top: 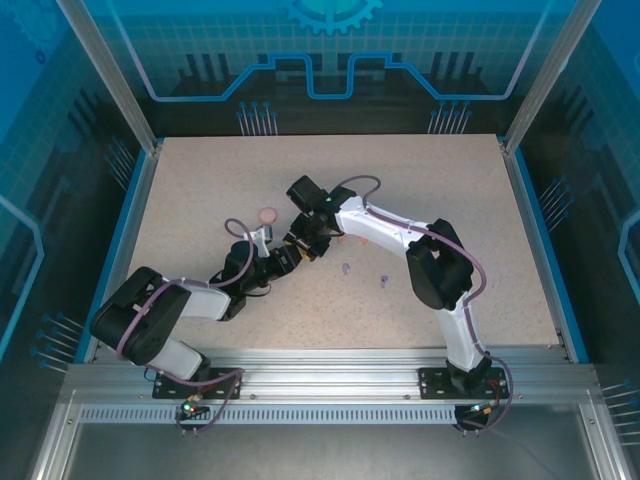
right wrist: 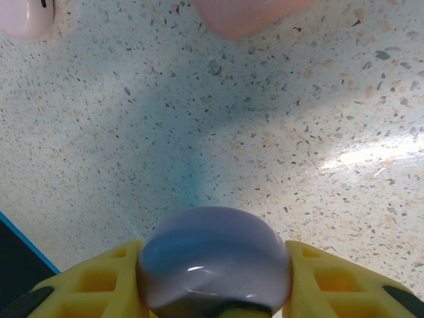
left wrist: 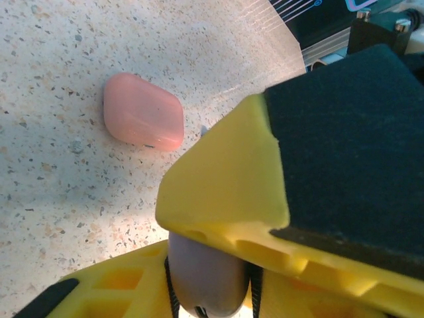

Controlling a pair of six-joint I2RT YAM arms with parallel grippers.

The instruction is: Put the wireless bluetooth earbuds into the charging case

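**Right claw clamped on the lilac case, earbuds out on the desk**

My two claws meet near the middle of the speckled desk (top: 200, 180). My right claw (top: 312, 243) reaches in from the right and points down. My left claw (top: 298, 254) comes in from the lower left, and its tip is just beside the right one.

From my right wrist, the right claw (right wrist: 215, 278) is clamped on the lilac case (right wrist: 215, 258). The smooth, rounded shell sits between my yellow fingers (right wrist: 99, 285) and touches both of them, held above the desk.

From my left wrist, a rounded lilac shape (left wrist: 205, 275) of the same colour sits low between the yellow fingers of my left claw (left wrist: 205, 291). A broad yellow block with a black pad (left wrist: 225, 192) crosses close in front and hides most of that spot. I cannot tell whether my left claw is pressing on anything or standing apart.

The purple earbuds (top: 346, 268) lie loose on the desk to the right of my claws, a second one (top: 383, 279) near the first, both apart from the case. They are too small for me to make out how they lie.

The pink case (top: 266, 214) rests shut on the desk just left of my claws, clear in my left wrist view (left wrist: 142, 119). It also sits at the top edge of my right wrist view (right wrist: 245, 13), with a pale pink rounded thing (right wrist: 26, 16) in the corner beside it.
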